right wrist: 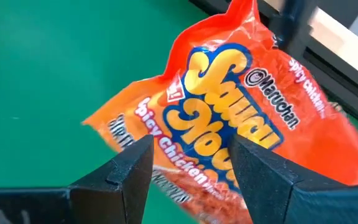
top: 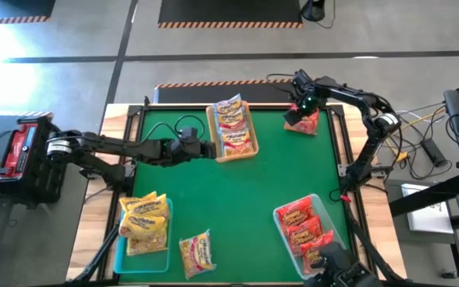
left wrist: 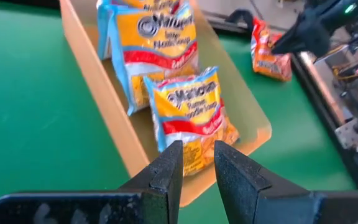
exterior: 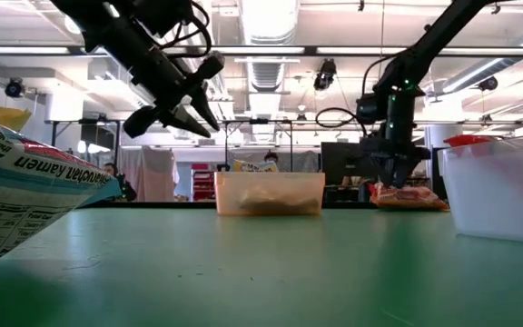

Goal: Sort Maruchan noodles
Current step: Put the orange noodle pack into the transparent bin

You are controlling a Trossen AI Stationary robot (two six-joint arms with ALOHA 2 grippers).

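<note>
The right claw [right wrist: 188, 171] is hovering low over a red Maruchan packet [right wrist: 241, 118] lying at the far right corner of the green worktop [top: 245, 199]. Its fingers are spread apart with nothing between them, and the packet is showing in the gap. In the low view the claw looks to be just above the packet; whether it is touching I cannot tell.

The left claw [left wrist: 196, 168] is hanging in the air just beside the tan tray [left wrist: 98, 87], its fingers nearly closed with only a narrow gap, gripping nothing. That tray is holding the red-banded, blue-edged packets [left wrist: 188, 115]. The yellow packets [top: 143, 217] are sitting in the teal tray [top: 118, 257] at the near left, with one red-banded, blue-edged packet [top: 197, 253] loose on the worktop beside it. The red packets [top: 300, 223] are filling the clear tray [top: 328, 217] at the near right.

The red packet is likely light, with a slick, crinkly wrapper around a brittle noodle block. A hard squeeze across the middle could crack the block, and the film may slip. A better hold is probably across the packet's narrower width, or on the raised, crimped end seam, with a moderate pinch.
</note>
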